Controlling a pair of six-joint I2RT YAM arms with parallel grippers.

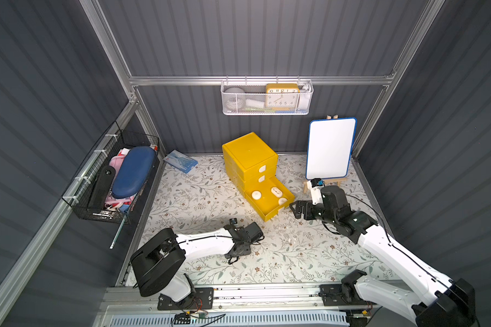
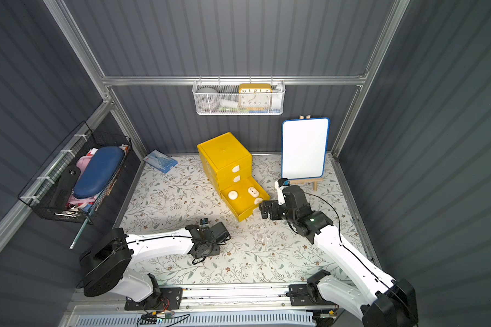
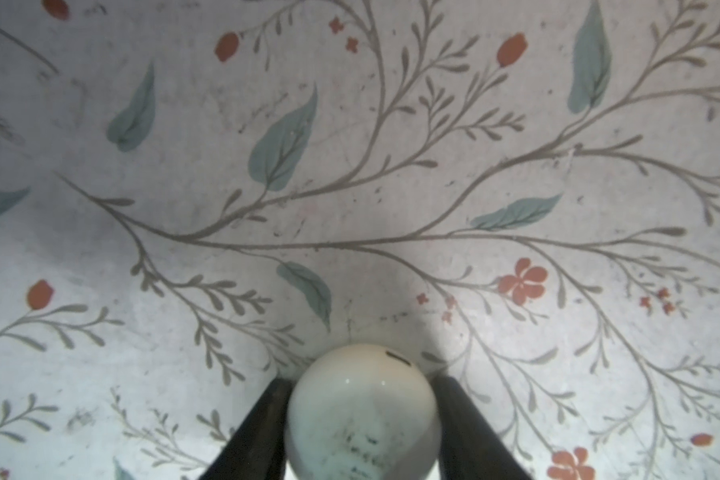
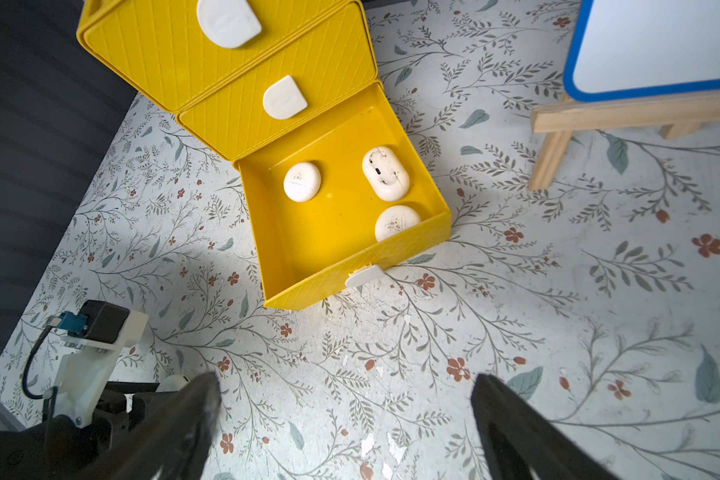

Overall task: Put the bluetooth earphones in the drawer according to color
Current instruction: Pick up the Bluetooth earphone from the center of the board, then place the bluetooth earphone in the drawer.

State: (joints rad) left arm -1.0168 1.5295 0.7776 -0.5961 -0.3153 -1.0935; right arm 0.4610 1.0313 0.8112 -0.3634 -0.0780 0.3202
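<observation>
Earphones, white ones: in both top views three white cases (image 1: pixel 256 194) lie in the pulled-out bottom drawer (image 1: pixel 267 204), and my left arm (image 1: pixel 207 243) hides its load low over the counter (image 1: pixel 199 198). Left wrist view: left claw (image 3: pixel 362 386) pinched onto a fourth white case (image 3: pixel 362 415), partly cut off. Right wrist view: right claw (image 4: pixel 346 386) gapes empty. Next, I judge: lift, carry over, drop it there.

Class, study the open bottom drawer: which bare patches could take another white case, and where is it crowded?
Freest: the drawer floor bordered by the front wall, the lone round case and the side wall nearer the left arm. A narrower strip separates that case from the oblong case. Crowded: the corner holding the oblong case and third case.
</observation>
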